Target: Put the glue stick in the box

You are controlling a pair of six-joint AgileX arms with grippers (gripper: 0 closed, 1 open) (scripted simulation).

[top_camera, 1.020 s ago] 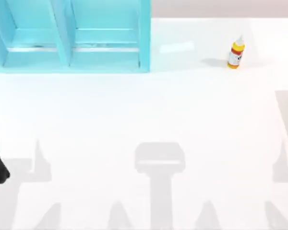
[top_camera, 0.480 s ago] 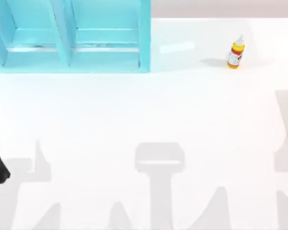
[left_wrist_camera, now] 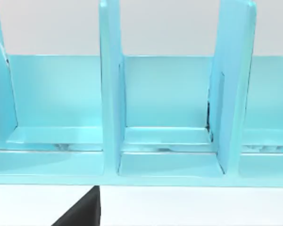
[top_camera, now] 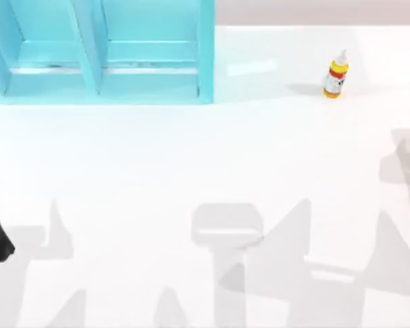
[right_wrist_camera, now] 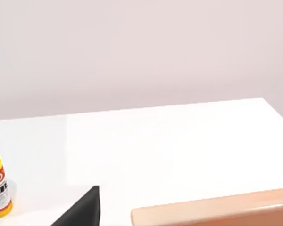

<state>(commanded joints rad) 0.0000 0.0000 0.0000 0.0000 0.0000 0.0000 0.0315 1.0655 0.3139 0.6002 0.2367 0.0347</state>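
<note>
Our glue stick [top_camera: 335, 75] stands upright at the far right of the table [top_camera: 212, 157], well apart from the box [top_camera: 99, 51] at far left. Bare white tabletop lies between them. Whether our fingers are spread, we cannot tell.

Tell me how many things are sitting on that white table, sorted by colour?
Yellow: 1, the glue stick, standing upright at the far right of the table.
Light blue: 1, the box with upright dividers, at the far left.
Peach: 1, a flat-edged thing seen in the right wrist view; what it is cannot be told.
Total: 3
</note>
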